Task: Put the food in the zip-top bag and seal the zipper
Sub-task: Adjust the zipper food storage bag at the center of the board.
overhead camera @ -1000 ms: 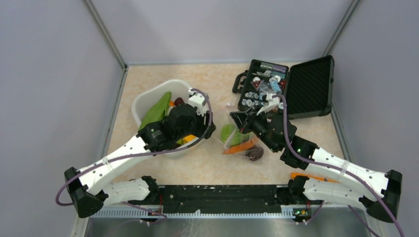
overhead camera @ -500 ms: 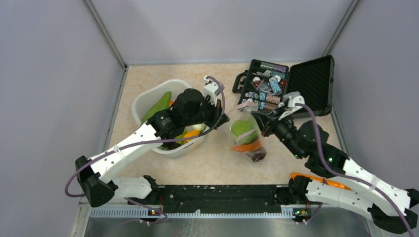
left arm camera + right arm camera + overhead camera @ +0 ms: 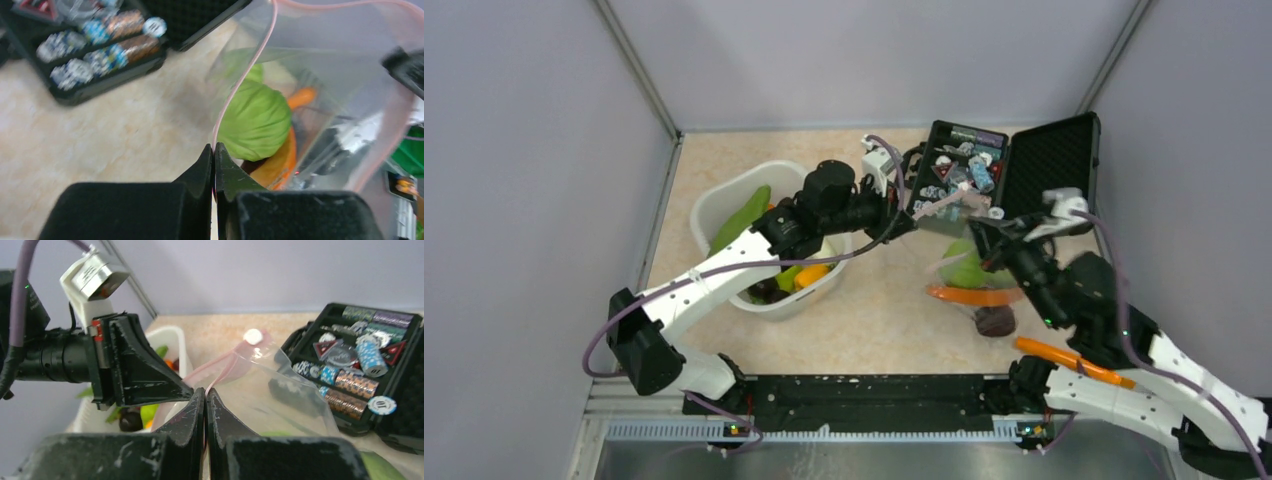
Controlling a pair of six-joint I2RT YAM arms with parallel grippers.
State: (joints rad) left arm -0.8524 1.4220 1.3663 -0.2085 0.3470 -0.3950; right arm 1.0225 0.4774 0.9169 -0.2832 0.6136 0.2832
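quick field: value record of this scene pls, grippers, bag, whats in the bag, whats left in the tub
left gripper: shut on zipper
right gripper: shut on zipper
zip-top bag: held at its mouth edge by both, looks unsealed
in bag: green cabbage, orange carrot, dark purple piece
white tub: green leafy piece, more food
black case: open, behind bag

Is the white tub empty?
No, a green leaf and an orange piece lie in the tub.
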